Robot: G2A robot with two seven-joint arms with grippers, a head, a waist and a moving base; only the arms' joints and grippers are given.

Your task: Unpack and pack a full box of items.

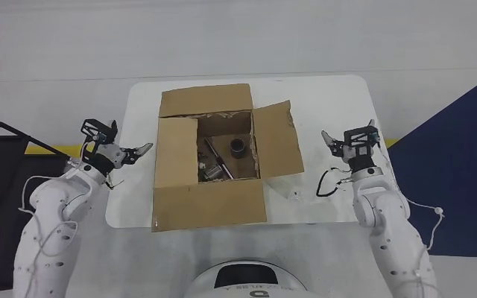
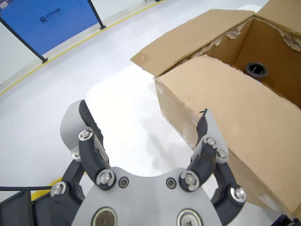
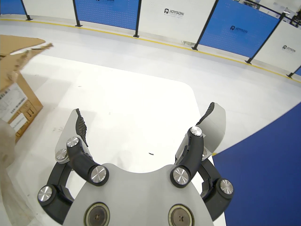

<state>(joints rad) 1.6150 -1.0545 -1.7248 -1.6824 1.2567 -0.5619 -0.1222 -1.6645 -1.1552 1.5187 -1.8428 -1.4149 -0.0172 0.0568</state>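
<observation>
spread jaws flank box [image 1: 176, 153] on white table [image 1: 328, 104]; blue-white panels [image 3: 108, 8] beyond.

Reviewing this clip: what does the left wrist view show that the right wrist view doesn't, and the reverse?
Left wrist view, not the right: the open left hand beside the box, looking into its open top, where a black cylindrical part sits inside. Right wrist view, not the left: the open right hand near a rounded corner of the table, and the box's outer wall with white labels. Both: the cardboard box with torn flap edges, the white table, and blue and white panels behind.
</observation>
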